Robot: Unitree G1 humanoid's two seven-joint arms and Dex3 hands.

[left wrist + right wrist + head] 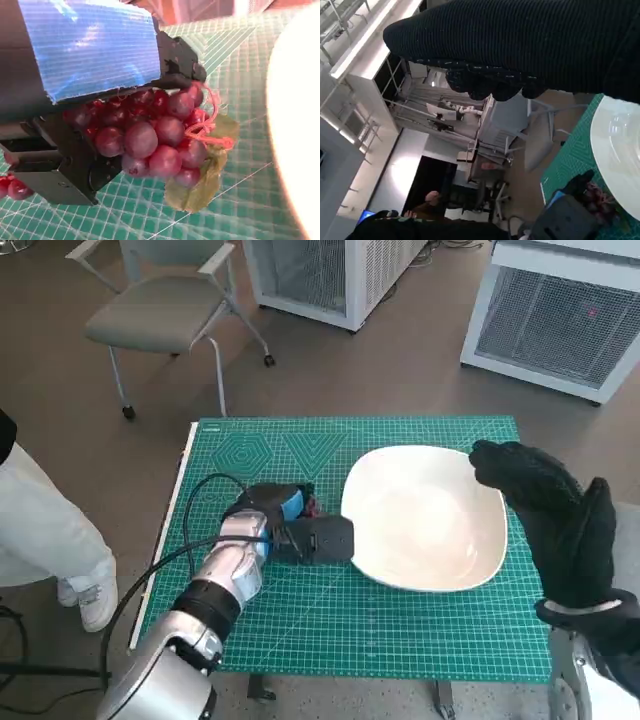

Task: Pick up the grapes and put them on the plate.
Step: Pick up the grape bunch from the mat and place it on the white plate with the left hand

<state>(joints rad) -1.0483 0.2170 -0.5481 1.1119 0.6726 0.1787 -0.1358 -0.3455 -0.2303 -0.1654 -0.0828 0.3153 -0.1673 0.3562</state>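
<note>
We barely see the grapes (312,508) in head view, hidden under the left hand (285,522). Plate (300,125) cut off at wrist frame edge. Right hand (555,530) finger pose unclear.

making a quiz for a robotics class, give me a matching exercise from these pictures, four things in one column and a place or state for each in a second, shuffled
Things:
1. grapes
2. plate
3. right hand
4. chair

Places or states:
A. on the floor beyond the table
B. held by the left hand
C. raised by the plate's right edge, holding nothing
D. white, nothing on it, on the green mat

Pairs: 1-B, 2-D, 3-C, 4-A
</note>
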